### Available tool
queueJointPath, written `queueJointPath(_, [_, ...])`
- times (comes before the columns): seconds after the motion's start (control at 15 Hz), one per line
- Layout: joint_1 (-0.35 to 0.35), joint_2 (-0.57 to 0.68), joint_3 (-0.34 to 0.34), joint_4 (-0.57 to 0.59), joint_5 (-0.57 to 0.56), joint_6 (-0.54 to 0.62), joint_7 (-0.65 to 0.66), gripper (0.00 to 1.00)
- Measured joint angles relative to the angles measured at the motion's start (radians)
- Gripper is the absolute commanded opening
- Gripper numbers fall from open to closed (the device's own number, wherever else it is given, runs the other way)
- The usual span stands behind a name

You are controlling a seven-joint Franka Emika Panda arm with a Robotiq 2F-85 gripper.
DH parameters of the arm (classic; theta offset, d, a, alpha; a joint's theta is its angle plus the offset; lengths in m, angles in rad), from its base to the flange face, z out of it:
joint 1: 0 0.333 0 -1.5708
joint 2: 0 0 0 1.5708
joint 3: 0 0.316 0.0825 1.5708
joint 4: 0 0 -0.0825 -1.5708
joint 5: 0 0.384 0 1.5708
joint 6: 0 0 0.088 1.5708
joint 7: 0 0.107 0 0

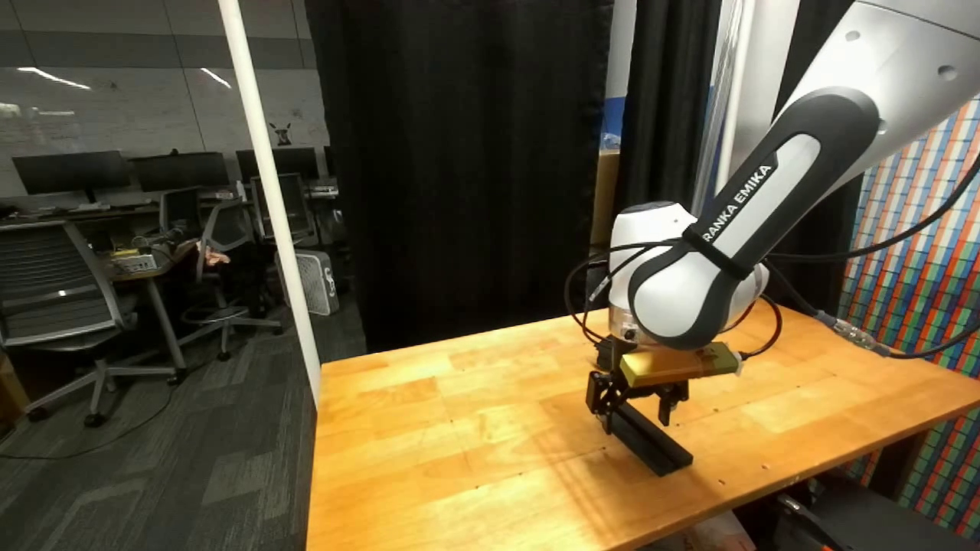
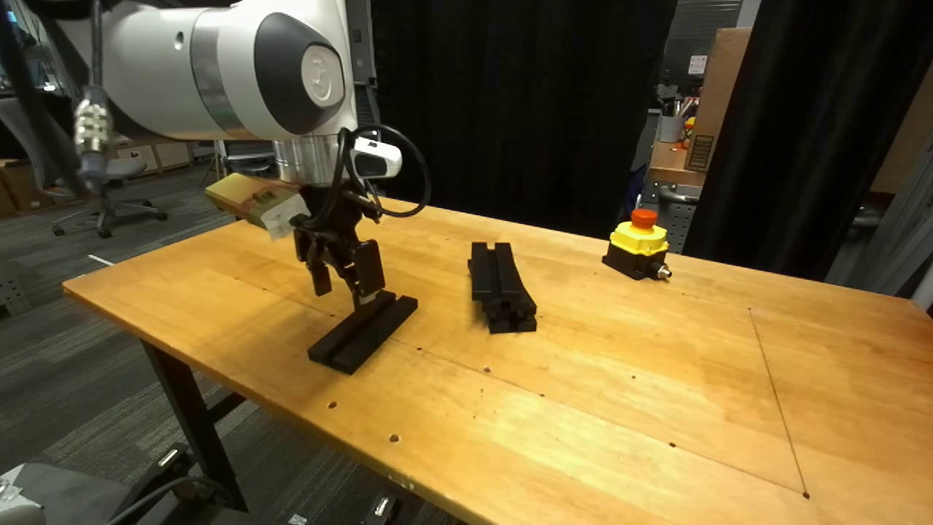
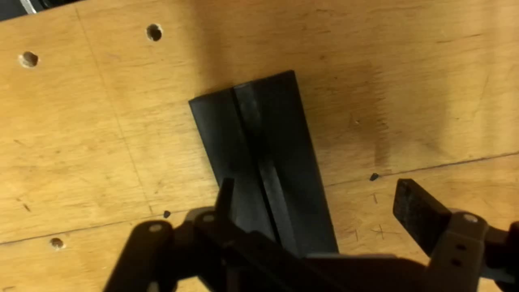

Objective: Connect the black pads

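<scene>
A flat black pad with a lengthwise groove lies on the table below my gripper; it shows in both exterior views (image 1: 651, 445) (image 2: 372, 332) and in the wrist view (image 3: 286, 174). My gripper, seen in both exterior views (image 1: 637, 421) (image 2: 342, 288) and in the wrist view (image 3: 316, 186), is open and empty just above the pad's far end. In the wrist view the left fingertip overlaps the pad's left edge; the right fingertip is over bare wood. More black pads stand stacked as a block (image 2: 503, 281) beside it in an exterior view.
A red-and-yellow button on a black base (image 2: 639, 244) stands behind the stack, near the table's back edge. The wooden table (image 2: 619, 415) has small holes and drawn lines. A yellow box (image 1: 674, 363) and cables hang at the gripper's wrist. The table's edge is close to the pad.
</scene>
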Motion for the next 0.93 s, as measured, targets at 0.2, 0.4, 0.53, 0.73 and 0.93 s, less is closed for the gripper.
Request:
queueJointPath(0.2, [-0.007, -0.009, 0.001, -0.025, -0.001, 0.004, -0.034, 1.00])
queueJointPath(0.4, [-0.013, -0.011, 0.002, -0.043, -0.012, 0.019, -0.071, 1.00])
queueJointPath(0.53, [-0.019, -0.010, 0.002, -0.043, -0.034, 0.029, -0.084, 1.00])
queueJointPath(0.73, [-0.030, -0.007, 0.002, -0.043, -0.064, 0.060, -0.107, 1.00])
queueJointPath(0.93, [-0.044, 0.001, 0.001, -0.043, -0.074, 0.098, -0.144, 1.00])
